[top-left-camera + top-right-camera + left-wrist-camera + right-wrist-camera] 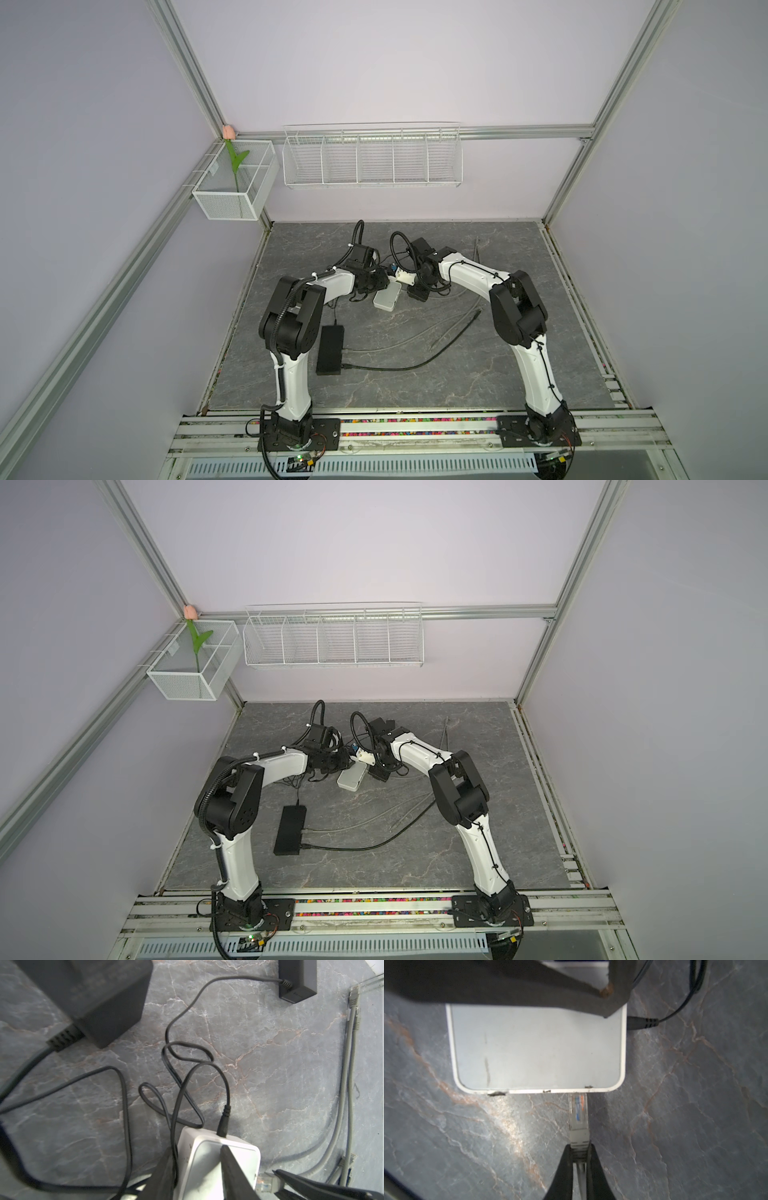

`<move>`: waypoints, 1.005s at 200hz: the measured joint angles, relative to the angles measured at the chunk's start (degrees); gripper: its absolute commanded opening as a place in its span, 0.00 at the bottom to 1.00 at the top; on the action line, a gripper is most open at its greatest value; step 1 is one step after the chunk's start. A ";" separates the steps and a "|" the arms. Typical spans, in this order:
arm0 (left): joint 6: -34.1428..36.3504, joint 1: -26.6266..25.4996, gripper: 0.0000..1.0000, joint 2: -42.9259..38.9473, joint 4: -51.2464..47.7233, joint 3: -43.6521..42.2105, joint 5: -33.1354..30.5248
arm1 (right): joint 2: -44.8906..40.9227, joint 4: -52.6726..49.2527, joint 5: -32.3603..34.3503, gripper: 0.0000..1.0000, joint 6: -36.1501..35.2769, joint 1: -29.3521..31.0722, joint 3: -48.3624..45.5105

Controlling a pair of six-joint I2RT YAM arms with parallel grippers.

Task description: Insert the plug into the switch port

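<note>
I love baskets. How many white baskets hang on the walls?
2. A mesh basket holding a flower in the far left corner, and a long wire basket on the back wall.

Both top views look down from overhead — wrist views close on the switch point(537, 1047).

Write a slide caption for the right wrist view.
Right pincer, shut on the grey-booted plug, holds its clear tip at the white switch, not yet seated; a black lead enters the switch's side.
</note>
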 measured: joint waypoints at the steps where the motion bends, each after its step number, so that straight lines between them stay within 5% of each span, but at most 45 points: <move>1: 0.00 0.00 0.34 0.00 0.00 0.00 0.00 | 0.00 0.00 0.02 0.07 0.00 0.00 0.00; 201: -0.02 0.00 0.34 0.00 0.07 -0.02 0.02 | 2.49 -0.87 1.84 0.07 0.22 0.00 2.49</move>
